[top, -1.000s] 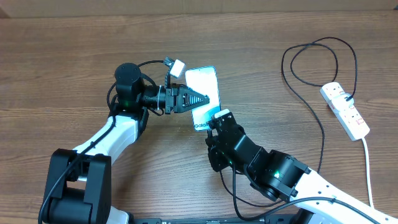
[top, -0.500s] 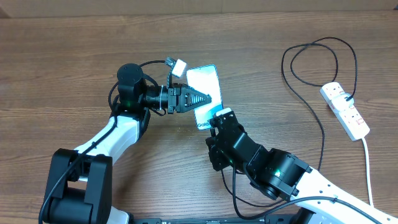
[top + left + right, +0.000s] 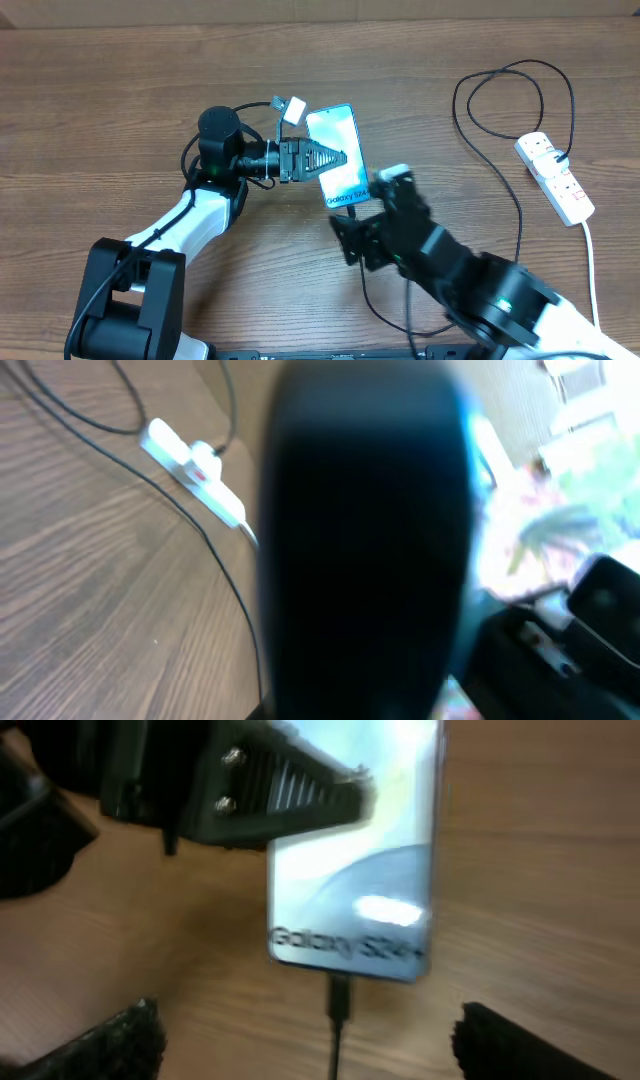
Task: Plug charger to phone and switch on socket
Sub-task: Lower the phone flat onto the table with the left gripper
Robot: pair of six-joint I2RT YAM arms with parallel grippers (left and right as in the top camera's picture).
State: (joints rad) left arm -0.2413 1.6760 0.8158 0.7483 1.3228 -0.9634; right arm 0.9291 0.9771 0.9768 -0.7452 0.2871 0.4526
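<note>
The plugging step looks done: the charger [image 3: 340, 997] has its connector tip at the bottom edge of the phone [image 3: 370, 880], apparently seated. The left gripper [image 3: 325, 158] has its jaws clamped on the phone near the middle of the worktop [image 3: 120, 80]. The right gripper [image 3: 320, 1038] has its jaws wide apart and empty, just below the connector. What remains is the socket [image 3: 556, 178], well apart at the right edge: the right arm must reach across and press its small switch squarely.

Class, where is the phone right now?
At the centre of the overhead view, the phone is gripped by the left gripper, with the open right gripper just below it and the charger tip at its bottom edge.
</note>
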